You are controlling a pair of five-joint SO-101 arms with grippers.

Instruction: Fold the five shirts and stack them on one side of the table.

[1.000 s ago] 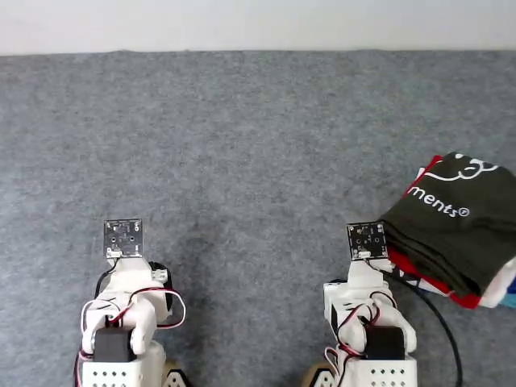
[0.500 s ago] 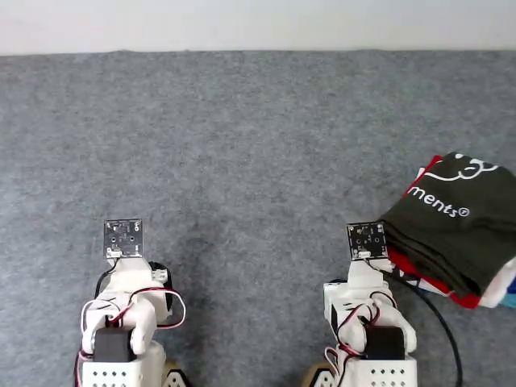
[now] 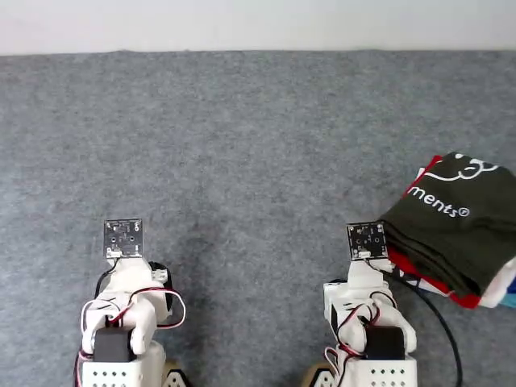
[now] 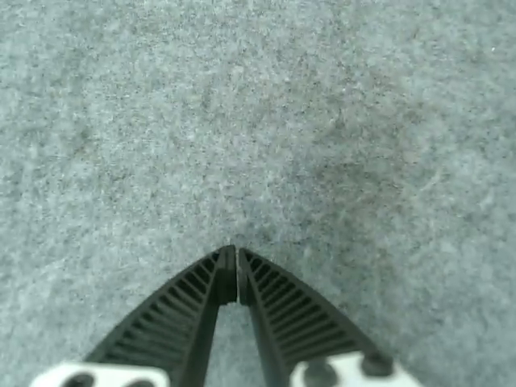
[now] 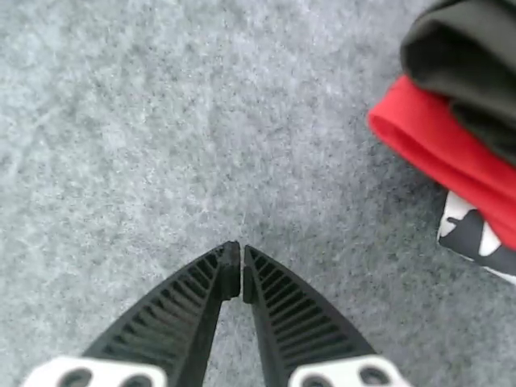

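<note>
Judging the stack of shirts [image 3: 455, 230] finished at the table's [image 3: 258, 145] right edge, I hold the left gripper [image 4: 237, 274] and right gripper [image 5: 242, 274], both pressed together and empty, parked without touching it.

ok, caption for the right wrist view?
Right hand shut over grey mat; folded dark shirt on red shirt alongside.

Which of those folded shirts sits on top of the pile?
The black shirt with white print; the red shirt lies beneath it.
</note>
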